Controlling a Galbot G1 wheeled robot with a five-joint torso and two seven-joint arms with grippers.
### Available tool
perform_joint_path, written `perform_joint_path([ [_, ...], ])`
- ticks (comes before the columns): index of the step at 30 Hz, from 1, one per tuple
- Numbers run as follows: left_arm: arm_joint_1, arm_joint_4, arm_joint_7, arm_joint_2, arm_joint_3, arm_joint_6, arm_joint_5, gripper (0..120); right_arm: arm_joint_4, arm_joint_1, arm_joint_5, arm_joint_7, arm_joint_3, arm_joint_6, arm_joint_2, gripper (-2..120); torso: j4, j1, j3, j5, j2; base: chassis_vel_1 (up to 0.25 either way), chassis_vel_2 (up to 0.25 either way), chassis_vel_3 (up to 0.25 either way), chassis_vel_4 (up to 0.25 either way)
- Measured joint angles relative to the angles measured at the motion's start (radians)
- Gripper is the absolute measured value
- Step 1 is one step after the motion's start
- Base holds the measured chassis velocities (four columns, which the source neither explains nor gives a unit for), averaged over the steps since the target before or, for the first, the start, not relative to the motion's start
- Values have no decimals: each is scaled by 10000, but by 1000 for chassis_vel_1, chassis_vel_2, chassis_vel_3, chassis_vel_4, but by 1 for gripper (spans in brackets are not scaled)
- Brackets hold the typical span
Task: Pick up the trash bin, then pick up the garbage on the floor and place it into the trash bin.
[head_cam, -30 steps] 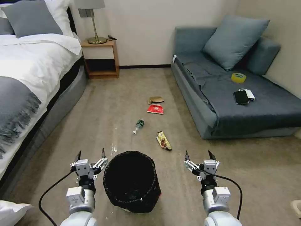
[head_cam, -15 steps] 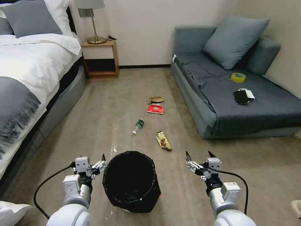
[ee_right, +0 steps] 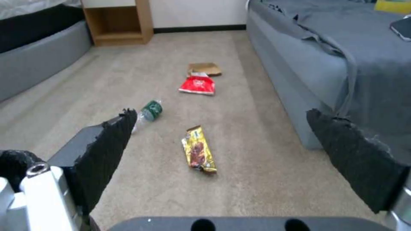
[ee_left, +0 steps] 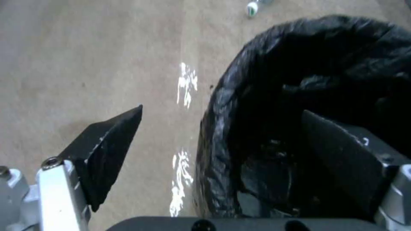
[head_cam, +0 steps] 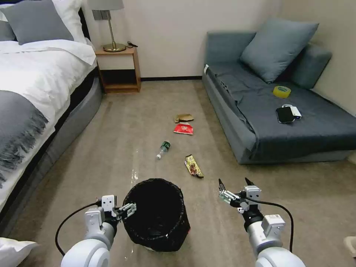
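Swinging left hand (head_cam: 128, 208) in toward trash bin (head_cam: 155, 213) since half a second ago, now straddling the crinkled glossy black liner at the rim: one pointed black finger (ee_left: 109, 149) outside over the carpet, the other inside; spread wide, not gripping. Holding right hand (head_cam: 233, 184) wide too, hovering high over beige carpet, well apart from the round bin. Lying ahead on the floor: clear bottle (head_cam: 163, 148) with green label, yellow-brown foil wrapper (head_cam: 194, 165), red-and-white wrapper (head_cam: 184, 128), crumpled tan paper scrap (head_cam: 184, 118).
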Motion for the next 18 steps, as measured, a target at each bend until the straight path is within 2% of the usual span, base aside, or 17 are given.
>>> perform_joint_path([
  [8, -189, 512, -62, -57, -17, 13, -112, 97, -184, 165, 84, 11, -29, 47, -51, 100, 0, 0, 0, -1, 0, 0, 0, 0, 0],
  [10, -261, 702, -28, -56, -16, 13, -130, 90, -252, 238, 111, 27, -54, 50, -50, 100, 0, 0, 0, -1, 0, 0, 0, 0, 0],
  [12, -261, 702, -28, -56, -16, 13, -130, 90, -252, 238, 111, 27, -54, 50, -50, 100, 0, 0, 0, -1, 0, 0, 0, 0, 0],
  [13, -334, 847, 35, -42, -14, 11, -149, 81, -302, 302, 126, 47, -83, 50, -38, 100, 0, 0, 0, -1, 0, 0, 0, 0, 0],
  [17, -409, 974, 138, -13, -13, 11, -201, 69, -380, 366, 136, 82, -120, 50, 4, 100, 0, 0, 0, -1, 0, 0, 0, 0, 0],
  [18, -435, 1018, 170, -1, -12, 12, -205, 62, -407, 386, 136, 99, -134, 50, 22, 100, 0, 0, 0, -1, 0, 0, 0, 0, 0],
])
